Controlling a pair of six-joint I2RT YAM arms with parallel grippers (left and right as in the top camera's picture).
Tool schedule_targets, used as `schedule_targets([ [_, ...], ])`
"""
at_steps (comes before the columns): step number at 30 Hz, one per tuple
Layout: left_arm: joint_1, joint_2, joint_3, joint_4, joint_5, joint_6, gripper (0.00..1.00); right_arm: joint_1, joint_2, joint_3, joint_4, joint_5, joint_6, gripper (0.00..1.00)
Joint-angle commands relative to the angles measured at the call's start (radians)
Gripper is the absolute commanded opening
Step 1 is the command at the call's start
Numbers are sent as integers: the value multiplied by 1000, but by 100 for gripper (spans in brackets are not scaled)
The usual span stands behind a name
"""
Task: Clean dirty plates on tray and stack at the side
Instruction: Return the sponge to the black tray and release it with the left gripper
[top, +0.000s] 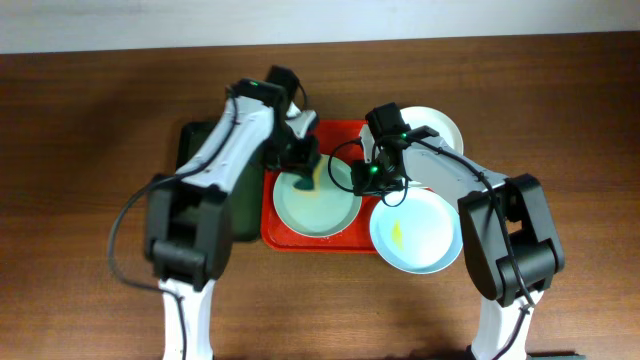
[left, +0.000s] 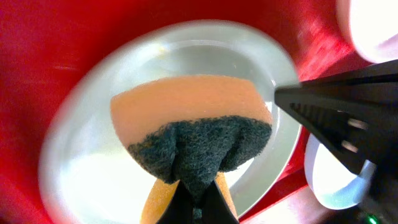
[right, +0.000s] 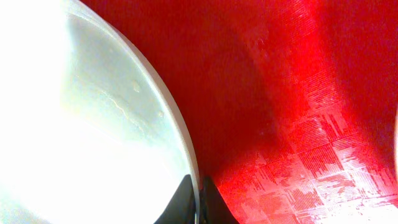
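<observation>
Currently carrying the sponge away from the mint green plate (top: 318, 205), lying inside the red tray (top: 340, 133), toward its left half. Pinching a sponge (left: 186, 109) in the left gripper (left: 196, 202), fingers pressed tight on the dark scouring layer, bunching it, with the orange foam beyond the fingertips, toward the plate. Held well above the plate's far-left part in the overhead view, moving fast, not rubbing the glaze. Bracing the same plate with the right gripper (right: 198, 200), fingers nipped together on the rim at the plate's right edge, judged a hold against sliding or spinning on the slick tray. Looks close to clean: only a faint watery streak in the right wrist view and no yellow visible, with part of the centre hidden by the sponge. Yet to do, by the look of it: the pale blue plate (top: 416, 232), with a yellow smear (top: 398, 233) at centre, lying at the tray's near-right corner, seemingly overlapping the rim and mostly over the wooden table (top: 80, 120). Behind the right arm, a white plate (top: 442, 125) just off the tray's far-right corner, partly hidden; cannot tell whether clean. No stack at the side yet. At the left, a dark green tray (top: 192, 140) under the left arm. Worth keeping the sponge lifted while freeing the rim, lest the plate skid
</observation>
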Motion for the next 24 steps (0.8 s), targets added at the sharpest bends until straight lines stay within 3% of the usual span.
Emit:
schedule_targets([
  [1,13,-128,29,-31,-194,-3,0,10,21,-29,-6,21,-11,5],
  [6,100,-131,19,-121,-433,-126,0,10,21,-29,-7,21,-12,5],
  [10,169,-129,-64,-108,-468,-126,0,10,21,-29,-7,22,-14,5],
  [15,220,-129,-309,78,-466,-126,0,10,21,-29,-10,25,-14,5],
  [18,232,-129,-339,97,-466,-130,0,10,21,-29,-9,25,-14,5],
  [21,232,-129,-339,102,-415,-129,54,10,21,-29,-9,24,-14,5],
  [24,243,-142,-275,61,-378,-114,57,10,21,-29,-9,24,-14,5],
])
